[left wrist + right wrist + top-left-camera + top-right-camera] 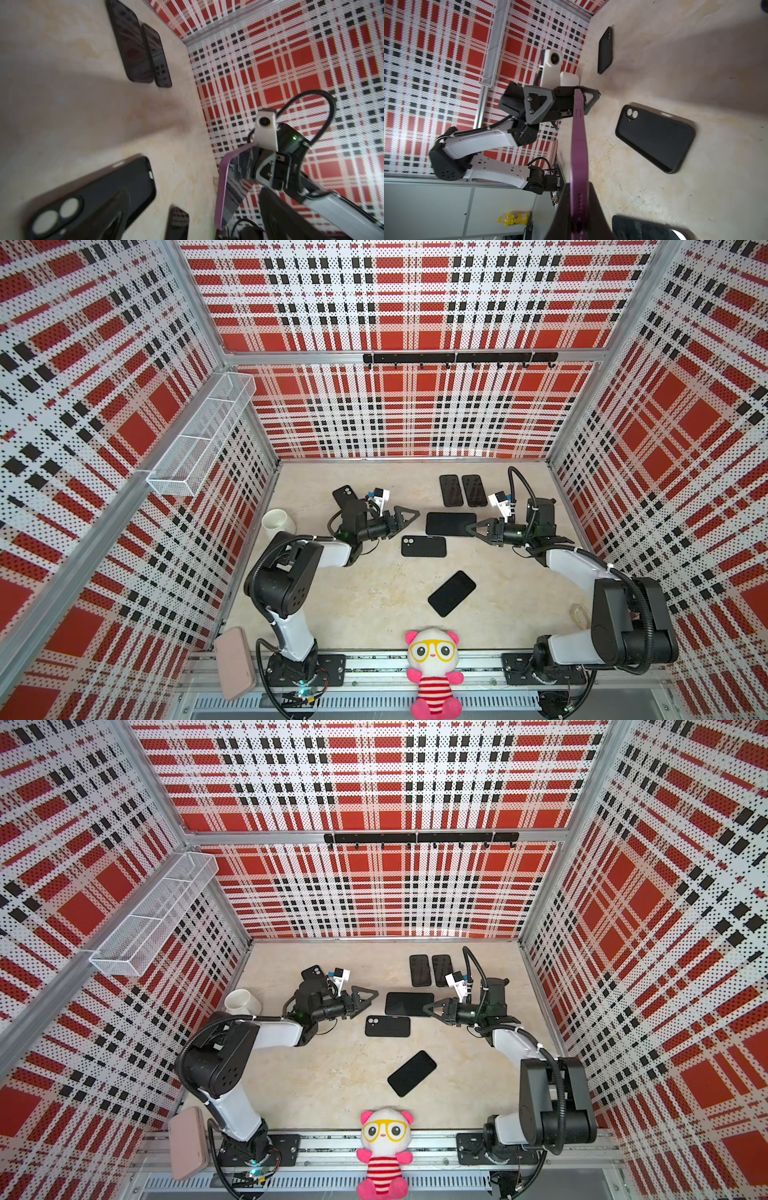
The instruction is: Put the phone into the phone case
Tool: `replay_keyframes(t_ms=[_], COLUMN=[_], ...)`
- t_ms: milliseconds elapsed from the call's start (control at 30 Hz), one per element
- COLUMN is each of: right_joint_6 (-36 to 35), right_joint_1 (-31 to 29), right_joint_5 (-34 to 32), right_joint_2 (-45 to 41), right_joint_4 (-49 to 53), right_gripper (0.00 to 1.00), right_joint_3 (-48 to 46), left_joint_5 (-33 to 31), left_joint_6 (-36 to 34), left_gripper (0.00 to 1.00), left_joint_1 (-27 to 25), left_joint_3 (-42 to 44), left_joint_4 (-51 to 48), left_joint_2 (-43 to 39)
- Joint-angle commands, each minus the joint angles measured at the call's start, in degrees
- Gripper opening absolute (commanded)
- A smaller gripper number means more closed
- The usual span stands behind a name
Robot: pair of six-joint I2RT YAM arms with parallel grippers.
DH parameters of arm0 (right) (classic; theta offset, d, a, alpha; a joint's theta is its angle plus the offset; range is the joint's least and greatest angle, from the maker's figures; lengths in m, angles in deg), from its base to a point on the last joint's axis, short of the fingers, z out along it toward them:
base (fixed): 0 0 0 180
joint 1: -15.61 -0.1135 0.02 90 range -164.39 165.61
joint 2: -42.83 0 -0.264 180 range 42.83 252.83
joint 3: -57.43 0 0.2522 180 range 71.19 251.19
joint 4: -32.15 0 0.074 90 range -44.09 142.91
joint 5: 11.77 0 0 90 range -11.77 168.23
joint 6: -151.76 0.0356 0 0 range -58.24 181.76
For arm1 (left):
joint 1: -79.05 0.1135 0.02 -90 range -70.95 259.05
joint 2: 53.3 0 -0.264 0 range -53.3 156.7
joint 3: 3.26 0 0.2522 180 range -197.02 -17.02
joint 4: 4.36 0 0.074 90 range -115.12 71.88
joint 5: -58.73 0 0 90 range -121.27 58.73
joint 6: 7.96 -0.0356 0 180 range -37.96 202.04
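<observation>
Left gripper: jaws are spread wide; nothing is held.
Right gripper: is clamped on one end of the purple-edged phone.
Phone: is held screen up between the two grippers.
Phone case: is laid flat on the table, just beside the phone.

Left hand spread wide, right hand clamped tight
</observation>
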Motion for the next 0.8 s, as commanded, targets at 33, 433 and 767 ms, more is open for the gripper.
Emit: replay_keyframes(t_ms=[33, 433, 767], right_joint_6=[-10.15, -4.09, 0.34], right_joint_1=[0.36, -6.63, -7.91], right_joint_5=[-5.45, -9.13, -9.47], right_joint_2=[0.13, 9.59, 14.5], right_joint_4=[14.28, 7.79, 3.23], right_gripper=[0.0, 0.0, 0.0], right_joint_3=[3.83, 5.52, 5.96], left_joint_5=[-8.37, -6.79, -6.34], left_joint_6=[-22.31, -24.71, -26.92], left_gripper=[0.98, 0.79, 0.65], left_joint_1=[1.08, 1.91, 0.43], left_joint_3=[-11.76, -14.8, -13.71], left_joint_4=[-36.26, -44.64, -46.71], left_joint_2=[-0.24, 6.63, 7.61])
